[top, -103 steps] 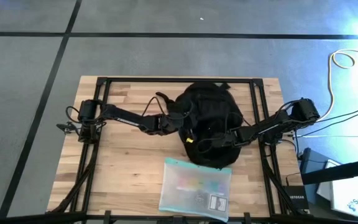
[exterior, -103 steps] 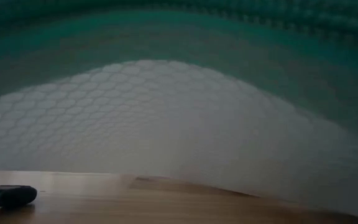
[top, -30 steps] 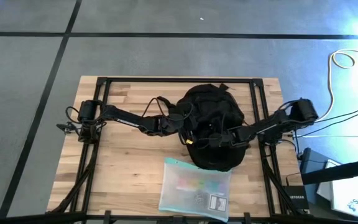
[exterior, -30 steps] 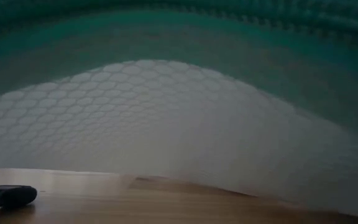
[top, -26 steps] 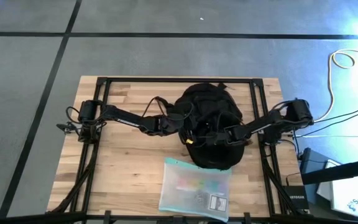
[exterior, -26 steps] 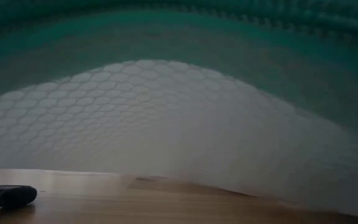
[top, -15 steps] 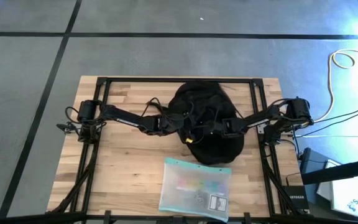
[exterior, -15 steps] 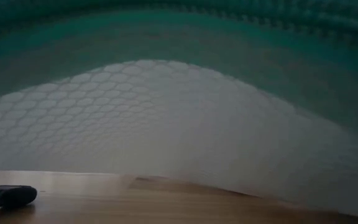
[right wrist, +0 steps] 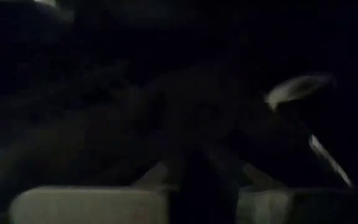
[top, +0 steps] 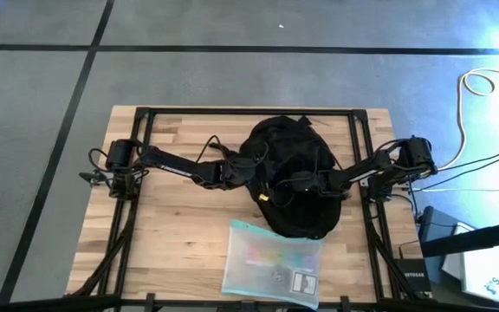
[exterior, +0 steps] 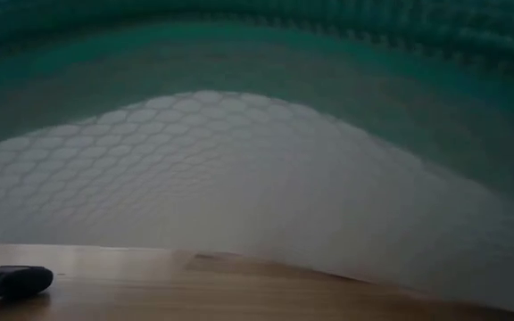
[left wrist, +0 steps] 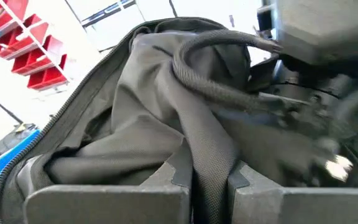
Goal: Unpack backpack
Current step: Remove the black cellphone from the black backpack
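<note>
- Backpack (top: 291, 186): black soft fabric, rounded lump, mid-bench toward far edge, between both arms; crumpled on top, thin cords draped over it.
- Left pincer (left wrist: 211, 183): clamped shut on a fold of backpack cloth at its left side, coarse-weave grey-black fabric pinched between the two flat fingers (left wrist: 110, 202). Zip teeth along open rim, thick braided cable looped across above.
- Right pincer (top: 286, 184): reaching in over backpack top from the right, closed; wrist view nearly all dark, dim fabric folds only, can't tell if anything is caught between its pale finger (right wrist: 98, 205) blocks.
- Zip pouch (top: 272, 263): flat, translucent, teal-edged rectangle w/ label at one corner, just beside backpack on near side, edge touching or nearly so. Fills low view as hexagon-textured white mesh under a teal band.
- Small dark oblong piece w/ teal end (exterior: 14, 281) lying on bench, low view corner.
- Bench (top: 171, 225): pale wood planks, black metal frame round it.
</note>
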`<state>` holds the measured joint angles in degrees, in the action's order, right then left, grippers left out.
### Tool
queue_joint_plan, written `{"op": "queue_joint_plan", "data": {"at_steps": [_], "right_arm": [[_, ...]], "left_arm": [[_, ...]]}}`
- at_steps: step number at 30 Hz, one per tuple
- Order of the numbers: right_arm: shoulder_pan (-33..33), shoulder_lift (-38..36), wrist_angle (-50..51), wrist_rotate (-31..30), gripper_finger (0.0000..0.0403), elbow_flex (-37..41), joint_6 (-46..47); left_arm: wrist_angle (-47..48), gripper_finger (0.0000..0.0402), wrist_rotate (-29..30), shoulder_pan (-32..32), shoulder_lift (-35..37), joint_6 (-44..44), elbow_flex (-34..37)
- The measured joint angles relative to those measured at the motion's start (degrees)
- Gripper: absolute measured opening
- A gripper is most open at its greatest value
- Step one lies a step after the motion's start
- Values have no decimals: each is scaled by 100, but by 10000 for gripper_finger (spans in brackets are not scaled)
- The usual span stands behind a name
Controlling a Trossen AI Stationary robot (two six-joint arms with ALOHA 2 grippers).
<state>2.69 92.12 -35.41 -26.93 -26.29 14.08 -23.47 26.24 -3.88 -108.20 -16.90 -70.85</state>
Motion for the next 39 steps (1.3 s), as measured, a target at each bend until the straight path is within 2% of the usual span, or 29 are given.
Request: {"op": "queue_joint_plan", "data": {"at_steps": [4,7,10,17,23,32,39], "right_arm": [[1,19,-529,-1012,7,469,479],[0,17,-1564,-1060,2,681,451],[-4,17,-1925,-1059,0,690,187],[-53,17,-1909,-455,0,577,-106],[-49,9,-1877,-233,0,518,200],[-38,2,-1725,-525,0,350,162],[-38,5,-1292,-756,0,323,-277]], "left_arm": [[83,8,-11,-15,55,7,10],[31,8,-118,-28,100,176,9],[9,8,-326,-37,107,335,9],[-18,8,-435,-50,109,475,13],[-297,8,-458,-90,109,518,31],[-648,8,-673,-94,129,1387,39],[-787,8,-872,-96,181,2013,39]]}}
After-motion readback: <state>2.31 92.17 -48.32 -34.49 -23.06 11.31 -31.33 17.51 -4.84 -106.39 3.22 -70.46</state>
